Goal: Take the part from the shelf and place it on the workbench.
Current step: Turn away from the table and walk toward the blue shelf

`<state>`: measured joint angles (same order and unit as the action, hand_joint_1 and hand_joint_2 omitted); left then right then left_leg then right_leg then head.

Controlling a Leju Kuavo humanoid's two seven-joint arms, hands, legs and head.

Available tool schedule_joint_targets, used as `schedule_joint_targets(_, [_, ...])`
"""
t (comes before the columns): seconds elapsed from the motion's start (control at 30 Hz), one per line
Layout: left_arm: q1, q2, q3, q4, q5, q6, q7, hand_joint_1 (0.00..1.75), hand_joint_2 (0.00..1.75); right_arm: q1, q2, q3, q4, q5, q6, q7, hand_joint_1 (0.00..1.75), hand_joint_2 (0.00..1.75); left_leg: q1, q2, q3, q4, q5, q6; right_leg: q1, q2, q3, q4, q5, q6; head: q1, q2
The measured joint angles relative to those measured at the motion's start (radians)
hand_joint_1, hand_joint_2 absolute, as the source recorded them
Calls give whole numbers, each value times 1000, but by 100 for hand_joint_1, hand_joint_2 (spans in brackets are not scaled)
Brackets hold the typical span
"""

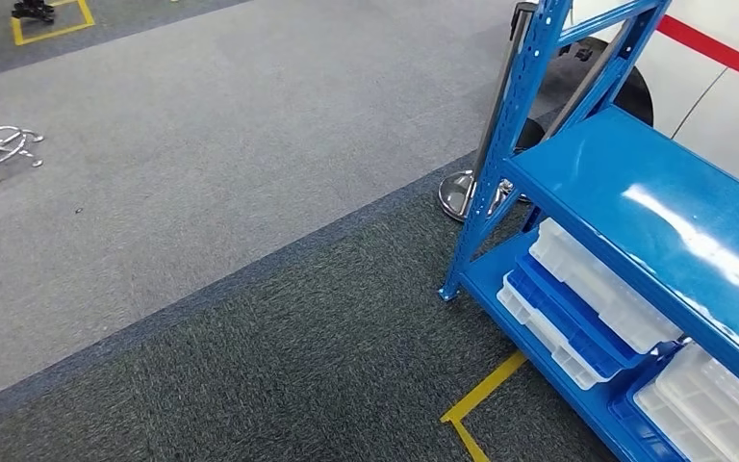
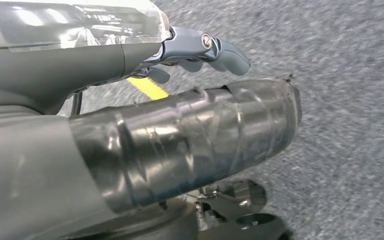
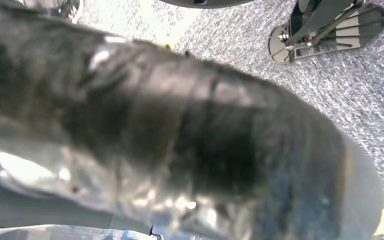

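Open carpet (image 1: 202, 192) left — blue shelf (image 1: 635, 202) blocks the right.

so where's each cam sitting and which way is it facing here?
Head view: high on the body, facing forward and down at grey carpet and the blue shelf with white trays on its lower level.
Left wrist view: behind the left hand, arm hanging, facing the floor; taped thumb and grey fingers show.
Right wrist view: behind the right hand, blurred and close, facing the floor.
Shared: grey carpet and yellow floor tape in all three views.
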<state>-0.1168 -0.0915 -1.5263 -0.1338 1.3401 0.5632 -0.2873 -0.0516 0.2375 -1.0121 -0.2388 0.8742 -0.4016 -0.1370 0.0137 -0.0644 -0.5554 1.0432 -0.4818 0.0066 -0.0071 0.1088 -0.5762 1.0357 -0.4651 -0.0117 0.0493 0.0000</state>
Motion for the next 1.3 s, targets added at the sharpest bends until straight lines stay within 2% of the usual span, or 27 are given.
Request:
schedule_joint_targets(0.03, [-1, 0, 0, 0, 0, 0, -1, 0, 0, 1, 0, 1, 0, 0, 0, 0, 0, 0, -2, -7, 6, -13, -3, 3, -2, 10, -3, 0, 1, 7, 0, 0])
schedule_joint_targets(0.1, [-3, 0, 0, 0, 0, 0, -3, 0, 0, 3, 0, 2, 0, 1, 0, 0, 0, 0, -2, 12, 11, -23, 1, 13, -5, 23, -7, -1, 3, 21, 0, 0])
schedule_joint_targets(0.17, [-4, 0, 0, 0, 0, 0, -3, 0, 0, 4, 0, 2, 0, 1, 0, 0, 0, 0, 3, 37, 16, -35, 9, 26, -2, -17, -25, 32, -20, 31, 3, 0])
schedule_joint_targets(0.23, [-2, 0, 0, 0, 0, 0, -3, 0, 0, 2, -1, 3, 0, 2, 1, 0, 0, 0, 3, 65, 18, -41, 12, 35, -1, -77, -77, 137, -80, 39, 8, 0])
schedule_joint_targets(0.27, [0, 0, 0, 0, 0, 0, -2, 0, 0, 2, -1, 3, 0, 2, 1, 0, 0, 0, 2, 80, 18, -41, 11, 38, -3, -90, -109, 200, -109, 43, 8, 0])
schedule_joint_targets(0.3, [2, 0, 0, 0, 0, 0, -2, 0, 0, 2, -1, 4, 0, 3, 1, 0, 0, 0, 2, 95, 18, -41, 9, 37, -6, -96, -131, 246, -122, 47, 8, 0])
schedule_joint_targets(0.33, [3, 0, 0, 0, 0, 0, -1, 0, 0, 2, -1, 4, 0, 3, 1, 0, 0, 0, 2, 110, 18, -40, 7, 36, -9, -99, -139, 261, -117, 50, 8, 0])
schedule_joint_targets(0.37, [2, 0, 0, 0, 0, 0, -1, 0, 0, 3, -1, 4, 0, 3, 1, 0, 0, 0, 2, 123, 20, -39, 5, 34, -11, -104, -125, 237, -94, 52, 8, 0])
schedule_joint_targets(0.4, [2, 0, 0, 0, 0, 0, -1, 0, 0, 4, -1, 4, 0, 4, 1, 0, 0, 0, 2, 134, 22, -38, 2, 31, -13, -116, -94, 180, -61, 52, 8, 0])
schedule_joint_targets(0.47, [1, 0, 0, 0, 0, 0, -1, 0, 0, 3, -2, 4, 0, 5, 1, 0, 0, 0, -1, 154, 28, -34, -6, 20, -10, -166, -27, 52, -14, 44, 8, 0])
schedule_joint_targets(0.5, [1, 0, 0, 0, 1, 0, -1, 0, 0, 2, -2, 4, 0, 5, 1, 0, 0, 0, -3, 163, 31, -33, -10, 13, -6, -183, -9, 15, -6, 38, 8, 0])
schedule_joint_targets(0.53, [0, 0, 0, 0, 1, 0, -1, 0, 0, 1, -2, 5, 0, 5, 1, 0, 0, 0, -6, 171, 35, -32, -14, 7, -2, -191, -3, 0, -7, 30, 7, 0])
schedule_joint_targets(0.6, [-2, 0, 0, 0, 1, 0, -1, 0, 0, 2, -2, 5, 0, 5, 1, 0, 0, 0, -7, 189, 43, -35, -18, -5, 0, -168, -2, -2, -5, 16, 6, 0])
schedule_joint_targets(0.63, [-4, 0, 0, 0, 2, 0, -1, 0, 0, 3, -2, 6, 0, 5, 1, 0, 0, 0, -4, 183, 46, -30, -25, -11, -2, -156, -1, -5, -2, 9, 6, 0])
schedule_joint_targets(0.7, [-6, 0, 0, 0, 2, 0, -1, 0, 0, 1, -1, 6, 0, 6, 1, 0, 0, 0, 0, 136, 22, 35, -72, -20, -8, -133, 1, -10, 4, -5, 5, 0])
schedule_joint_targets(0.77, [-3, 0, 0, 0, 5, 0, 0, 0, 0, 0, 0, 6, 0, 6, 2, 0, 0, 0, 2, 86, -40, 172, -142, -24, -6, -109, -2, -11, 7, -12, 4, 0])
schedule_joint_targets(0.8, [-1, 0, 0, 0, 7, 0, 0, 0, 0, 0, 0, 6, 0, 7, 2, 0, 0, 0, 2, 77, -70, 232, -161, -24, -5, -94, -2, -11, 7, -14, 4, 0])
schedule_joint_targets(0.83, [1, 0, 0, 0, 8, 0, 0, 0, 0, 1, 0, 6, 0, 8, 2, 0, 0, 0, 2, 73, -87, 262, -160, -22, -3, -80, -1, -10, 7, -14, 4, 0])
schedule_joint_targets(0.87, [2, 0, 0, 0, 9, 0, 0, 0, 0, 2, 0, 6, 0, 8, 2, 0, 0, 0, 2, 71, -87, 251, -137, -20, -3, -65, 0, -10, 7, -14, 4, 0])
schedule_joint_targets(0.9, [3, 0, 0, 0, 9, 0, 0, 0, 0, 2, 0, 6, 0, 8, 3, 0, 0, 0, 2, 64, -70, 202, -99, -15, -2, -50, 2, -10, 8, -14, 4, 0])
schedule_joint_targets(0.97, [4, 2, 0, 1, 9, 0, 0, 0, 0, 2, 2, 6, 1, 8, 3, 0, 0, 0, 2, 18, -16, 60, -22, -2, 0, -23, 3, -8, 7, -11, 4, 0])
schedule_joint_targets(1.03, [3, 4, -1, 1, 10, 0, 0, 0, 0, 0, 4, 6, 1, 9, 3, 0, 0, 0, 0, -18, 11, -20, 2, 7, -2, 0, -2, -4, 7, 0, 4, 0])
schedule_joint_targets(1.1, [1, 4, -1, 1, 11, 0, 1, 0, 0, 2, 4, 6, 1, 11, 3, 0, 0, 0, -1, -5, 16, -31, 1, 12, -4, 22, -9, -7, 10, 16, 4, 0])
schedule_joint_targets(1.13, [0, 3, -1, 1, 12, 0, 2, 0, 0, 4, 4, 6, 1, 12, 3, 1, 0, 0, 0, 6, 20, -37, 5, 17, -4, 17, -13, -3, 9, 22, 4, 0])
schedule_joint_targets(1.2, [-1, 3, -1, 2, 14, 0, 3, 0, 0, 4, 3, 6, 2, 14, 3, 1, 0, 0, 5, 33, 25, -50, 14, 28, -1, -32, -36, 42, -23, 31, 7, 0])
schedule_joint_targets(1.23, [0, 3, -1, 2, 14, 0, 3, 0, 0, 4, 3, 6, 2, 14, 3, 2, 0, 0, 5, 48, 26, -53, 16, 32, -2, -65, -61, 96, -55, 35, 8, 0])
schedule_joint_targets(1.3, [4, 3, -1, 2, 14, 0, 3, 0, 0, 2, 3, 6, 2, 16, 3, 2, 0, 0, 3, 80, 25, -53, 13, 35, -6, -94, -125, 223, -114, 46, 9, 0])
